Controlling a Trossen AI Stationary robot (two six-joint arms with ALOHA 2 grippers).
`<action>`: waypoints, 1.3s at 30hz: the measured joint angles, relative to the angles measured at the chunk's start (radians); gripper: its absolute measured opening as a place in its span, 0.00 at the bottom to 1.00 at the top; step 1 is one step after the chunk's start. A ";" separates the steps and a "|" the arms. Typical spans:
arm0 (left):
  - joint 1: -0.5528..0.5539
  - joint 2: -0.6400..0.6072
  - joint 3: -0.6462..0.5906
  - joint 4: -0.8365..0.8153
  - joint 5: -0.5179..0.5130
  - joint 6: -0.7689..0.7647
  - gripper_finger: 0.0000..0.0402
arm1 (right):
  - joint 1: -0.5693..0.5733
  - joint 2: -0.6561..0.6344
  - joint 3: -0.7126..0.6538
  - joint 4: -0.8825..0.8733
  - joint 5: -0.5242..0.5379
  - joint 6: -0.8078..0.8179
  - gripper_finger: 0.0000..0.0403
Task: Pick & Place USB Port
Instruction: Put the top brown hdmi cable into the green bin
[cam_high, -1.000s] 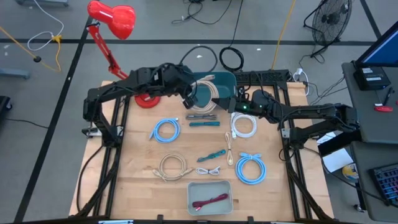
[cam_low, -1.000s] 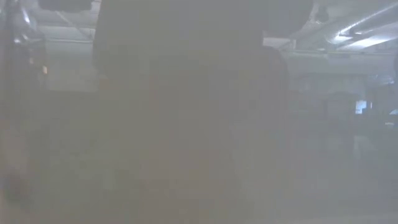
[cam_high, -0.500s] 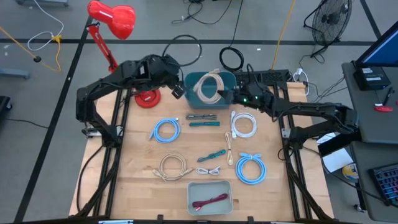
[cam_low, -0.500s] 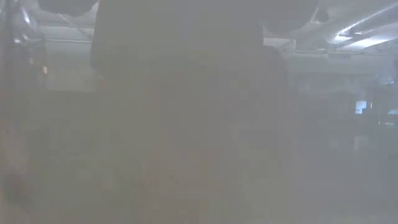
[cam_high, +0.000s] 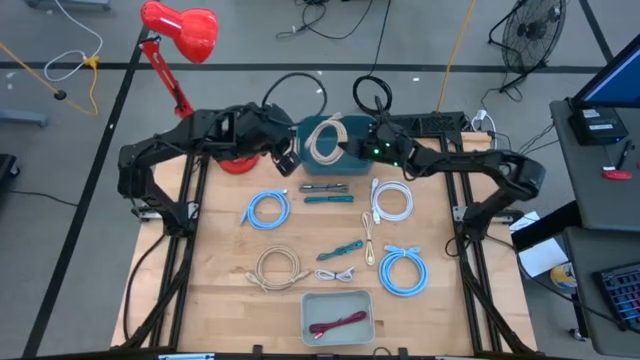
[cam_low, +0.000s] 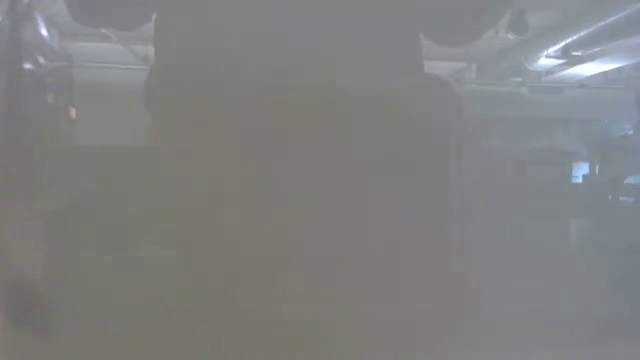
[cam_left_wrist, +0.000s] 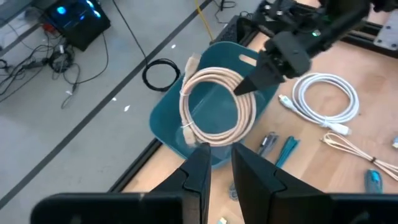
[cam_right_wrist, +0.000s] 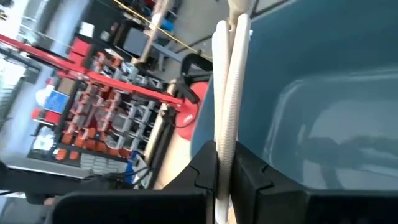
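Cable coil (cam_high: 325, 139), beige in colour, hangs over the teal bin (cam_high: 352, 160) at the far edge of the tabletop (cam_high: 220, 260). The right claw (cam_high: 347, 148) pinches one side of this coil; in the right wrist view two strands of the cable (cam_right_wrist: 227, 93) run up between the dark fingers (cam_right_wrist: 205, 165), which are pressed on them, and the inside of the bin (cam_right_wrist: 323, 106) is just behind. In the left wrist view the coil (cam_left_wrist: 217, 102) is a round loop above the open bin (cam_left_wrist: 171, 121), and the right claw (cam_left_wrist: 249, 84) holds it at the rim of the loop.

The left claw (cam_high: 287, 163) is just beside the bin, on the side of the red lamp (cam_high: 180, 30). Its two fingers (cam_left_wrist: 196, 171) stand a little apart with nothing between them, so it is spread.

Other cables lie on the tabletop nearer to the front: a white coil (cam_high: 391, 203) near the bin, a light blue coil (cam_high: 267, 209), a second light blue coil (cam_high: 403, 271), a beige coil (cam_high: 276, 268), a small teal cable (cam_high: 347, 247) and a small white cable (cam_high: 338, 273). Two short dark and teal pieces (cam_high: 326, 193) lie just in front of the bin. A grey tray (cam_high: 338, 317) at the front edge holds a red cable (cam_high: 338, 324).

The low view is fogged and shows nothing clear.
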 joint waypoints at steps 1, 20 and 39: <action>-0.006 0.000 0.000 -0.004 -0.001 -0.005 0.17 | 0.000 0.010 0.017 -0.024 0.000 -0.002 0.02; -0.048 0.000 0.000 -0.014 -0.037 -0.022 0.17 | -0.012 0.029 0.133 -0.306 0.002 -0.075 0.02; -0.048 0.000 0.000 -0.006 -0.054 -0.022 0.17 | -0.013 0.029 0.133 -0.314 0.004 -0.069 0.06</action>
